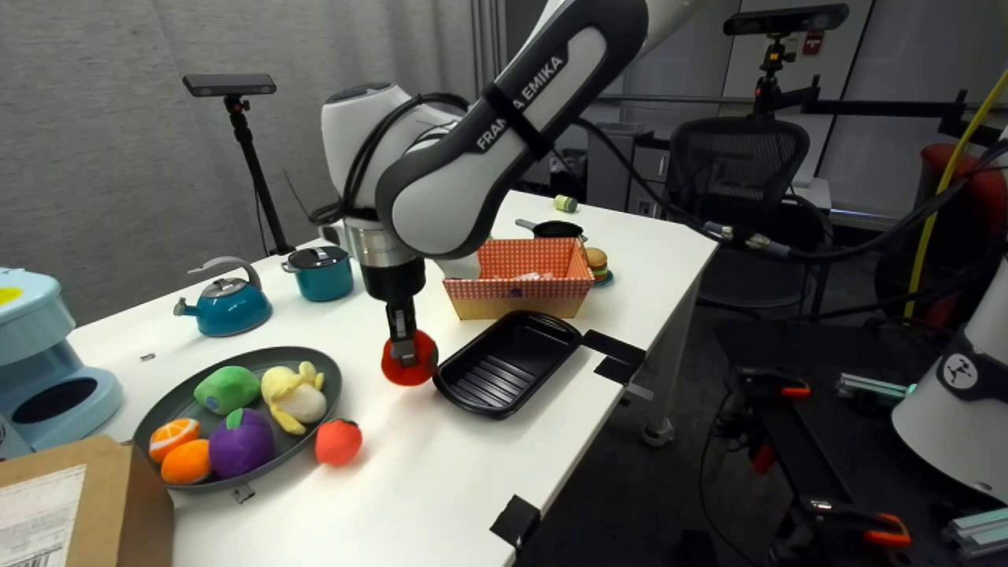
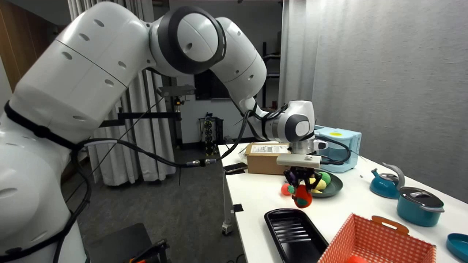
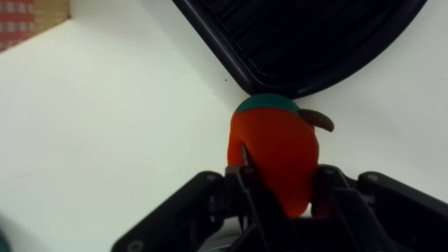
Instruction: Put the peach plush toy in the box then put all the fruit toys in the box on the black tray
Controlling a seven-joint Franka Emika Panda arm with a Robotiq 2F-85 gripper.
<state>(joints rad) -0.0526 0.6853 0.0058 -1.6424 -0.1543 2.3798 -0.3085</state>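
Observation:
The peach plush toy [image 1: 426, 361] is red-orange with a green cap and brown stem. My gripper [image 1: 403, 353] is shut on it; in the wrist view the fingers [image 3: 282, 171] press into both sides of the toy [image 3: 276, 136]. It is held beside one end of the black tray [image 1: 504, 370], outside its rim; its exact height is hard to tell. The red-checked box [image 1: 516, 295] stands behind the tray and shows a red thing [image 2: 355, 259] inside. A smaller red fruit toy [image 1: 339, 442] lies on the table, and a green fruit toy [image 1: 227, 389] lies in the round bowl.
The round dark bowl [image 1: 335, 394] also holds purple, yellow and orange toys. A cardboard carton [image 1: 134, 504] and light-blue appliance [image 1: 31, 331] stand past it. A teal kettle [image 1: 234, 307] and pot [image 1: 324, 277] stand along the table's other side. A toy burger [image 1: 598, 261] is by the box.

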